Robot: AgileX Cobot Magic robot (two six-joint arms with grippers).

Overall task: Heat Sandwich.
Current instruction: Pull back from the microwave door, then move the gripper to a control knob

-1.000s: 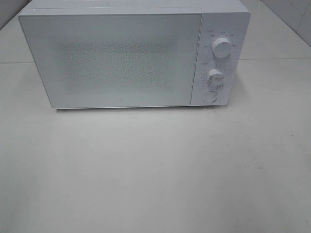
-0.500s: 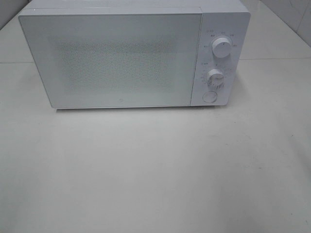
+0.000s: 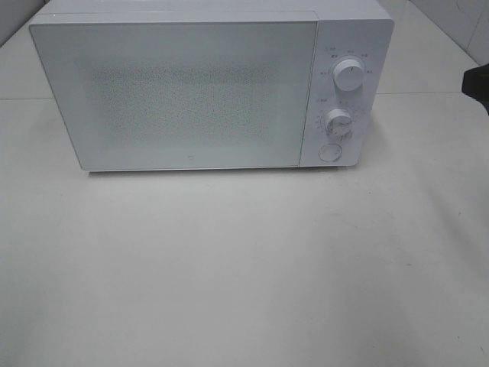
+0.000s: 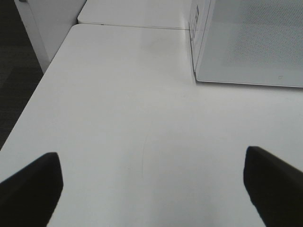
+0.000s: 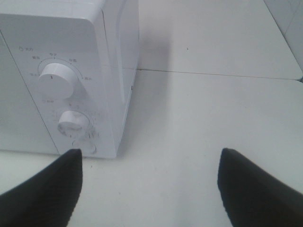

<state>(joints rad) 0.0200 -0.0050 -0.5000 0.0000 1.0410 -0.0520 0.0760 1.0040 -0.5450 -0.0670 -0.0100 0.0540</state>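
Observation:
The sandwich is out of view. A white microwave (image 3: pixel 183 95) stands at the back of the table with its door closed. Its panel on the right carries an upper knob (image 3: pixel 349 77), a lower knob (image 3: pixel 337 121) and a round button (image 3: pixel 329 152). My left gripper (image 4: pixel 151 163) is open over bare table, to the left of the microwave (image 4: pixel 251 42). My right gripper (image 5: pixel 150 158) is open too, low over the table just right of the microwave's panel (image 5: pixel 71 94), with nothing between its fingers. A dark part of the right arm (image 3: pixel 477 82) shows at the right edge of the high view.
The white table (image 3: pixel 244 267) stretches in front of the microwave. In the left wrist view its left edge (image 4: pixel 28 118) drops to a dark floor. A seam (image 5: pixel 213 75) runs across the table to the right of the microwave.
A dark part of the right arm has come into the high view at the right edge. The microwave has not moved.

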